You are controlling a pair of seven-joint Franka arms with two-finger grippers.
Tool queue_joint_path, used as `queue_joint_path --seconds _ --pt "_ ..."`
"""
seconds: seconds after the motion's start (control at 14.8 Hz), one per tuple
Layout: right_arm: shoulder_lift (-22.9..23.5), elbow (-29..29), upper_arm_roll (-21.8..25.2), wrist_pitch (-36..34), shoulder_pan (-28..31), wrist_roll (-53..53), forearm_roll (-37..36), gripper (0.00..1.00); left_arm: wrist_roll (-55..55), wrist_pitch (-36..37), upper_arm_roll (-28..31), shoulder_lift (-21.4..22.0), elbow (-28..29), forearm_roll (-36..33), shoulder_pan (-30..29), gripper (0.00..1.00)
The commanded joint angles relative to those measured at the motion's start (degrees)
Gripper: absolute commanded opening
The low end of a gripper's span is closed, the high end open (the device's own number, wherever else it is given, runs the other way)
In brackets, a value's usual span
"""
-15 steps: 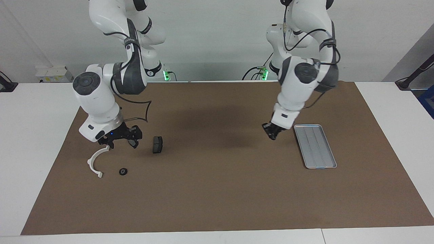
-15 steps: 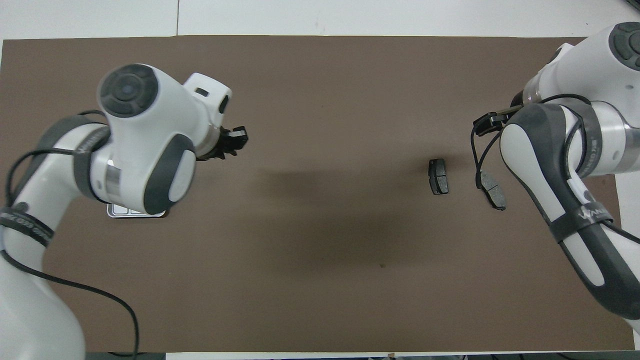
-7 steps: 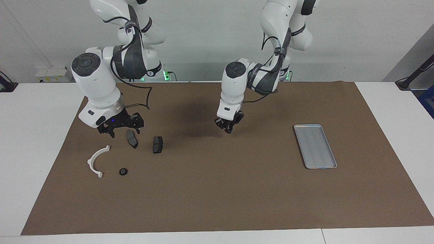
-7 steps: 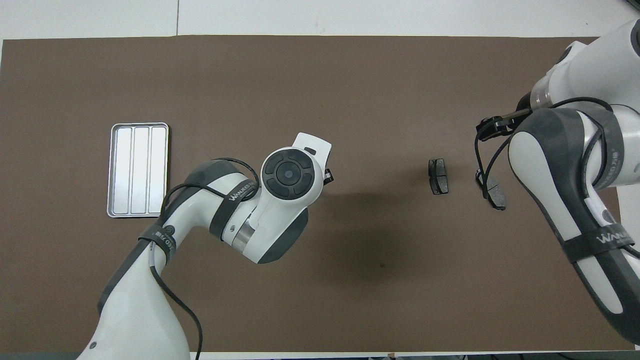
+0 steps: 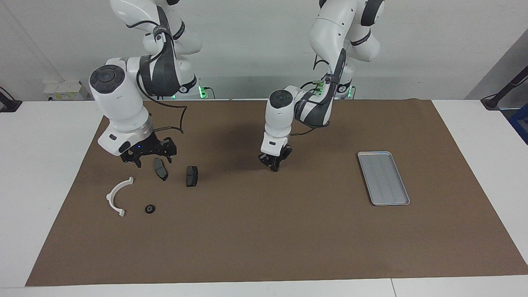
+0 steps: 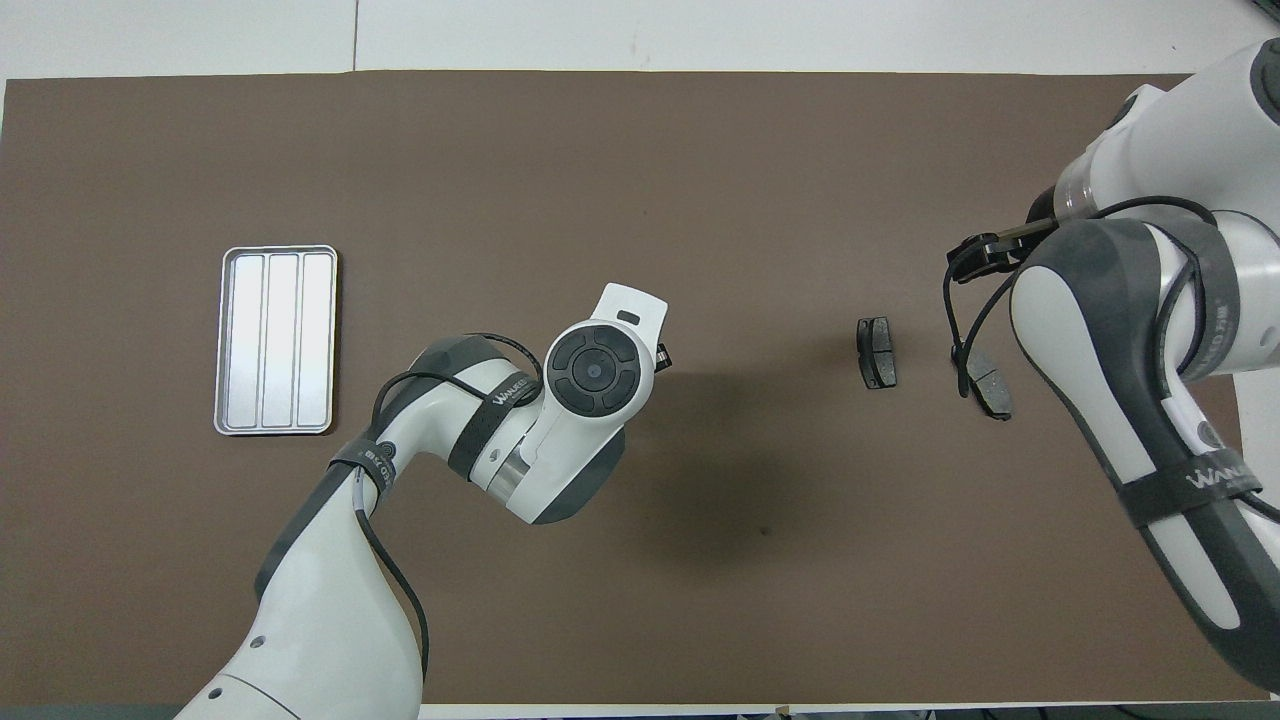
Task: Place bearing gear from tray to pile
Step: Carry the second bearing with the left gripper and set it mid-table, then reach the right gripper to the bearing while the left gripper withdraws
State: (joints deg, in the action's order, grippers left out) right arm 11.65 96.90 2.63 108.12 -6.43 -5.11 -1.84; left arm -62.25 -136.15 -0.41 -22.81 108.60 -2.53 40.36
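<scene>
The silver tray (image 5: 383, 178) lies empty toward the left arm's end of the mat and also shows in the overhead view (image 6: 275, 340). The pile lies toward the right arm's end: a white semicircular bracket (image 5: 117, 196) and two dark brake pads (image 5: 160, 169) (image 5: 192, 176). A small black ring, the bearing gear (image 5: 149, 209), lies on the mat beside the bracket. My right gripper (image 5: 148, 159) hangs open well above the pad nearer the bracket. My left gripper (image 5: 274, 164) points down low over the middle of the mat. It seems to hold something, but I cannot see what.
A brown mat (image 5: 264, 231) covers the white table. In the overhead view the right arm (image 6: 1130, 330) hides the bracket and the gear, and the left arm's wrist (image 6: 590, 370) hides its own gripper.
My left gripper has swung from beside the tray to the middle of the mat and dropped a little lower. My right gripper has risen off the bracket and pad.
</scene>
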Motion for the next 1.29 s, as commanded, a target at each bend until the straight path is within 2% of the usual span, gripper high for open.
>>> queue_joint_path --seconds 0.0,0.07,0.14,0.2,0.34,0.41,0.54,0.75,1.02,1.22 --pt "-0.8 1.0 -0.3 0.0 -0.7 2.8 0.2 1.0 -1.7 -1.7 1.0 0.8 1.7 -1.5 1.2 0.0" --pt "-0.8 1.0 -0.3 0.0 -1.0 4.0 0.2 1.0 -1.6 -2.2 1.1 0.8 1.7 -1.6 1.2 0.48" --pt "-0.8 1.0 -0.3 0.1 -1.9 5.0 0.2 1.0 -1.5 -2.2 1.1 0.8 1.6 -2.2 1.2 0.83" --pt "-0.8 1.1 -0.3 0.1 -2.3 6.2 0.2 1.0 -1.3 -1.9 1.1 0.8 1.3 -3.3 1.0 0.99" --pt "-0.8 1.1 -0.3 0.1 -3.2 8.1 0.2 1.0 -1.0 -0.4 1.5 1.3 0.0 -3.5 0.4 1.0" --pt "-0.8 1.1 -0.3 0.1 -3.8 9.7 0.2 1.0 -0.1 2.6 2.3 2.5 -0.9 -3.6 -0.4 1.0" --pt "-0.7 1.3 -0.3 0.3 -6.4 17.0 0.2 1.0 8.9 10.4 3.7 8.9 -1.9 -3.6 -5.1 1.0" --pt "0.7 1.4 -0.3 2.1 -12.4 31.2 0.3 1.0 29.7 20.5 3.7 17.5 -3.7 -3.3 -17.6 1.0" --pt "4.8 1.1 -0.3 7.3 -20.2 49.8 0.4 1.0 60.3 32.0 3.7 18.9 -15.9 -2.5 -34.6 1.0" --pt "7.7 1.0 -0.3 11.0 -24.9 59.9 0.5 1.0 63.9 36.7 3.9 19.0 -21.9 6.9 -43.2 1.0"
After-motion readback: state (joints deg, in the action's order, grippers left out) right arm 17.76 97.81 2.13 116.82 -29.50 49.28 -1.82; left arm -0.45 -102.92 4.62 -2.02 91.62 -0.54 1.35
